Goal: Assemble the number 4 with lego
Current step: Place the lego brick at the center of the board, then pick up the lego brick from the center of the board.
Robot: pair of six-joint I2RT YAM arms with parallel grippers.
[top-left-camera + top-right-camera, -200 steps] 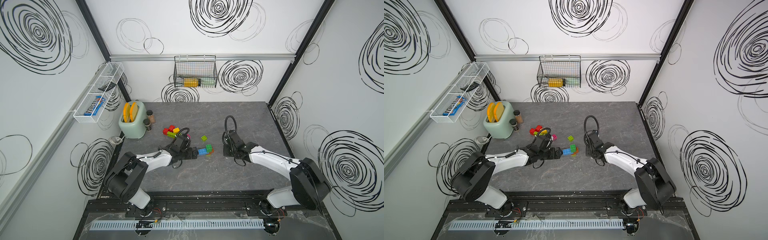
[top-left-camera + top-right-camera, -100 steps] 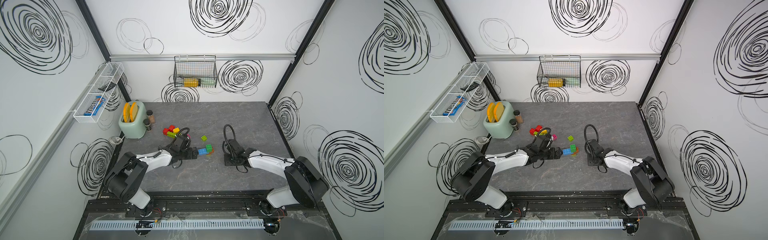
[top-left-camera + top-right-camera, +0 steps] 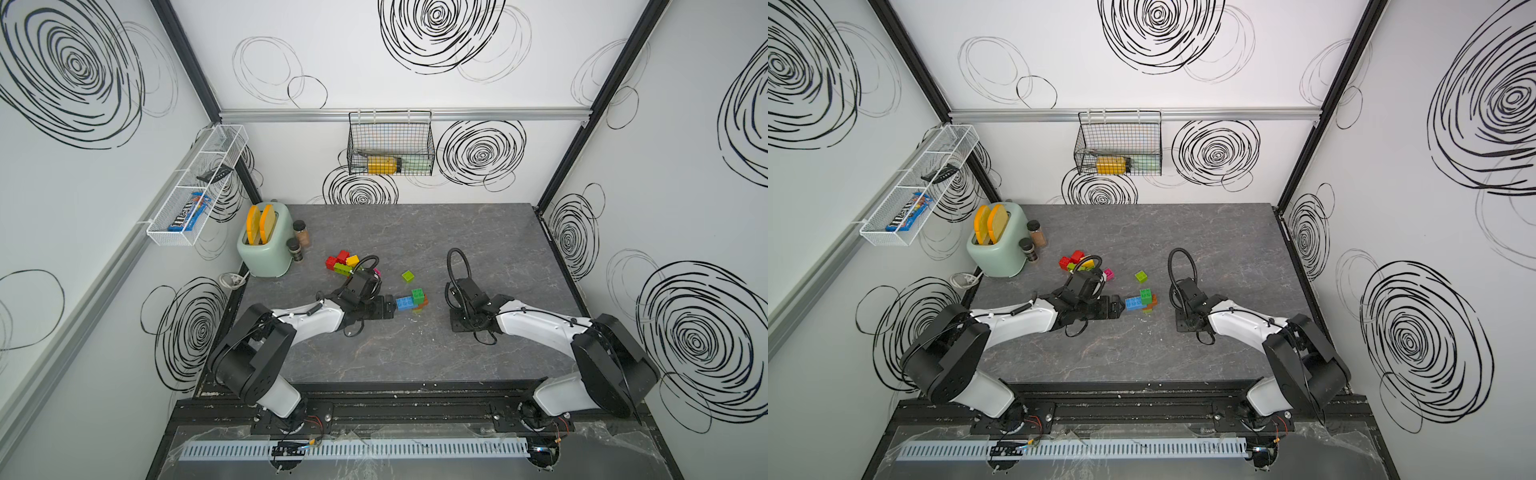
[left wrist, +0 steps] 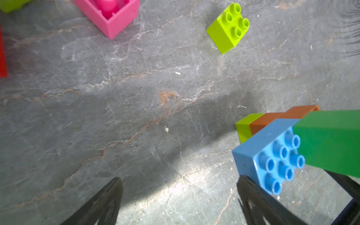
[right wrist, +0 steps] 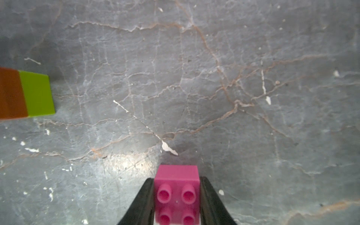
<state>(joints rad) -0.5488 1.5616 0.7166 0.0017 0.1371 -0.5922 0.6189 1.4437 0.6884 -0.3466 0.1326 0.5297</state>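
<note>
Wide-open, empty left gripper seen just beside blue brick of stacked lego cluster | pink brick clamped in right gripper, apart from cluster | lime brick left loose behind cluster | red-yellow pile heaped near toaster

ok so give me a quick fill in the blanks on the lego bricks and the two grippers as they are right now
1. The right gripper is ___ on the small square pink plastic brick.
2. The left gripper is ___, with nothing between its jaws.
3. The green plastic brick sits ___ the oblong blue plastic brick.
4. The loose lime square plastic brick shows ___ studs.

Missing words: shut; open; on top of; four.
</note>
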